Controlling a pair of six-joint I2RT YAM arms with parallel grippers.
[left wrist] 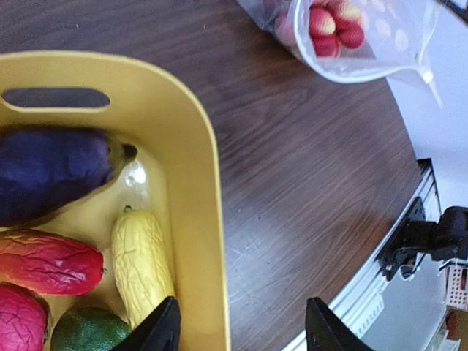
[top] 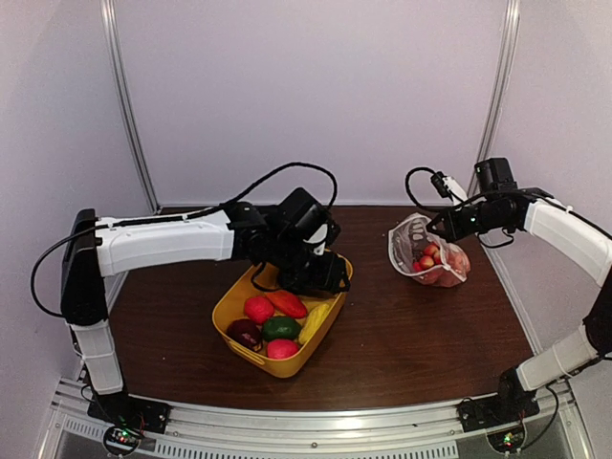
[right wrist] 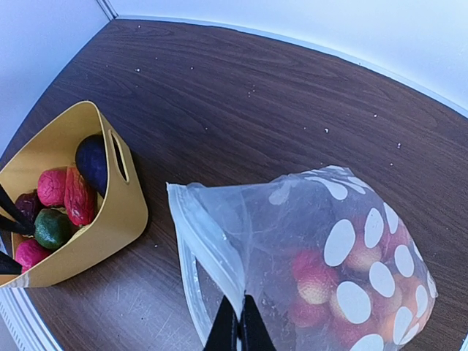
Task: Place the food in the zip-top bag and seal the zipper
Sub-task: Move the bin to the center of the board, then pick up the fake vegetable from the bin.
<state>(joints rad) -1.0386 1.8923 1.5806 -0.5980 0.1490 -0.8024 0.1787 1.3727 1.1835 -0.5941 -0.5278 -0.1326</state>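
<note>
One yellow tub (top: pixel 247 352) stands on the bench (top: pixel 411 335). From above, six pieces of food show in it: a red piece (top: pixel 258 308), an orange-red piece (top: pixel 287 303), a yellow piece (top: pixel 314 323), a green piece (top: pixel 280 327), a dark purple piece (top: pixel 244 332) and a pink-red piece (top: pixel 282 348). The wrist views also show a long purple one (left wrist: pixel 51 168) lying by the tub's handle slot.

The left fingers (left wrist: pixel 164 333) hang over the tub's right wall, spread wide and holding nothing — one tip over the tub's inside, the other over the bench outside.

To the right of the tub, apart from it, is one clear bag (top: pixel 430 253) whose only print is white dots. Several red fruits (right wrist: pixel 314 281) already lie bunched in its bottom; their number cannot be counted through the plastic. The zipper (right wrist: pixel 205 238) runs along the gaping mouth, unsealed. The right fingers (right wrist: pixel 227 329) are pressed together, pinching the bag's mouth edge and holding that edge up — whether the bag's bottom rests on the bench cannot be told.
</note>
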